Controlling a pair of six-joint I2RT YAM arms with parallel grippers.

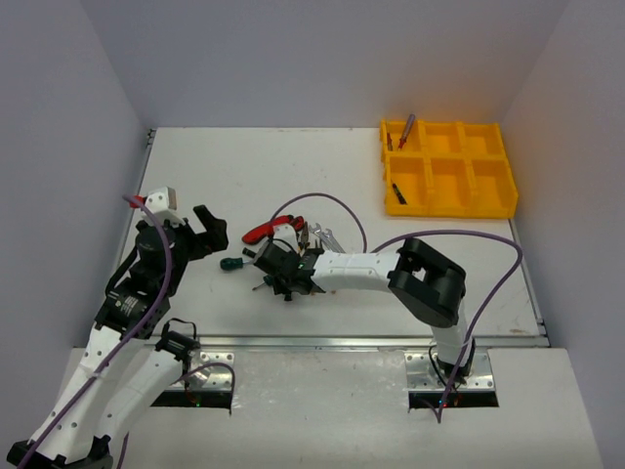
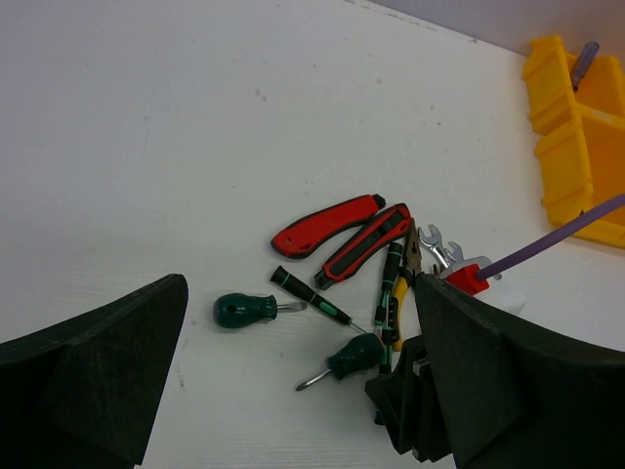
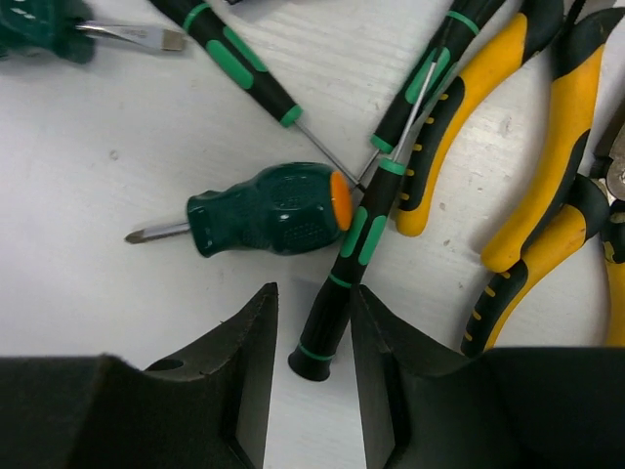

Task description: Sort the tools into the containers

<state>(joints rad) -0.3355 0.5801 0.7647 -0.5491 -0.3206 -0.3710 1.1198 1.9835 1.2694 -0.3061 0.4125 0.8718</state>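
Right fingers (image 3: 249, 371): open, straddling the butt of a slim black-green screwdriver (image 3: 342, 278) that lies on the surface (image 3: 88, 147) between them. We judge them lined up for a grip. Left fingers (image 2: 98, 362): open, empty, held clear of the tool pile (image 2: 352, 234). Yellow tray (image 1: 449, 208): well beyond both.

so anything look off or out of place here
One screwdriver leans up over the rim of the yellow tray, far left compartment, instead of lying flat. The unsorted tools lie crossed in a heap.
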